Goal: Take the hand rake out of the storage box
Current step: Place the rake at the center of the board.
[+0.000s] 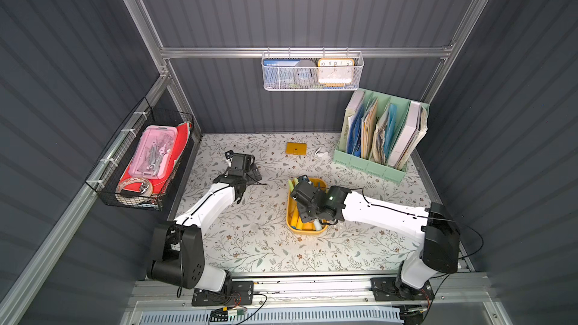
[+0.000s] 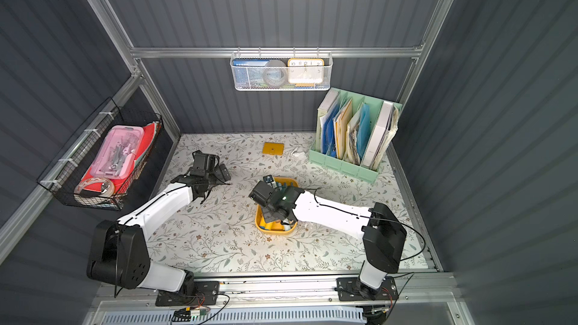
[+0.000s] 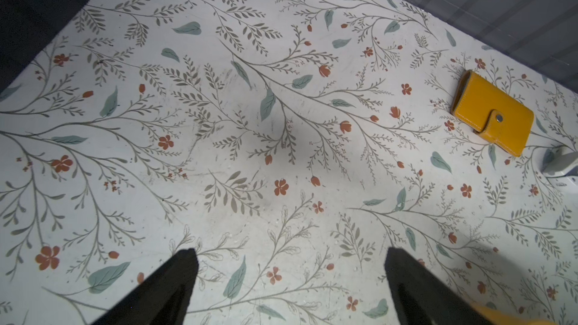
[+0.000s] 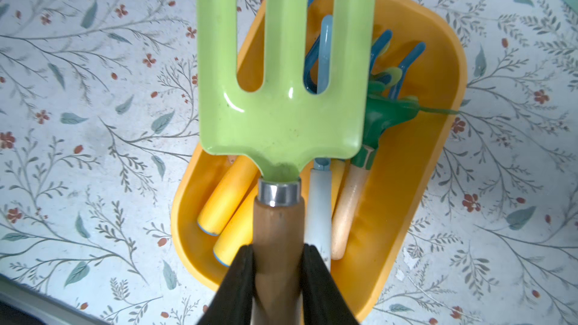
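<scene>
The hand rake (image 4: 281,120) has a light-green three-pronged head on a brown wooden handle. My right gripper (image 4: 277,248) is shut on that handle. The head is raised over the mustard-yellow storage box (image 4: 406,182) and reaches past its far rim. In both top views my right arm's wrist (image 1: 331,198) hangs over the box (image 1: 308,231), and the pale green prongs (image 1: 293,184) show at its far end. Under the rake lie two yellow handles (image 4: 225,201), a blue-tined tool (image 4: 319,214) and a dark-green fan-headed tool (image 4: 350,201). My left gripper (image 3: 291,254) is open above the bare floral table, far left of the box.
A yellow wallet (image 1: 295,148) and a small white object (image 1: 320,152) lie near the back wall. The mint-green file organiser (image 1: 381,139) stands at the back right. A black wire basket (image 1: 144,157) hangs on the left wall and a white mesh basket (image 1: 312,71) on the back rail.
</scene>
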Robot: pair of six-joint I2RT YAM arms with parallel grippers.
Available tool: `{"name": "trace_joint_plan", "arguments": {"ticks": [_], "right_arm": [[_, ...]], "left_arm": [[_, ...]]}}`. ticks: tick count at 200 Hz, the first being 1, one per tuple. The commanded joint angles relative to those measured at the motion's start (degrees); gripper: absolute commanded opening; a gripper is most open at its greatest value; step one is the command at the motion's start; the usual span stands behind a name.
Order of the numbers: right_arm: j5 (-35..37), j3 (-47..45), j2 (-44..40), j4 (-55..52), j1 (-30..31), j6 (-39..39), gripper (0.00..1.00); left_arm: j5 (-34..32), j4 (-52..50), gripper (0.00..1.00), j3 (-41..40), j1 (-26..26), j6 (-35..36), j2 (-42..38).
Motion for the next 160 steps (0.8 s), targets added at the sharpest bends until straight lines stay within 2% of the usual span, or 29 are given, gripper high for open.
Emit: {"name": "trace_joint_plan", "arguments": {"ticks": [1,32,60,160], "right_arm": [[0.94,-1.85,-3.51,2.86,-0.47,0.36,0.03],[2.48,-4.56,-8.45,6.34,-1.2,-0.23,0.02],[1.9,-6.01,-12.74,6.53,-4.31,-0.49,0.01],[-3.75,-20.04,-27.37,2.86,-23.49,-4.34,0.02]], "left_arm": [[0.59,0.25,0.99,1.73,-0.61,-0.93,1.06],[0.68,0.34,0.99,2.26,-0.88,-1.11,1.52],[0.73,0.38,0.99,2.82,-1.06,-1.43,2.15],[0.52,-0.36,0.99,4.36,-1.76,-1.46,3.39]]}}
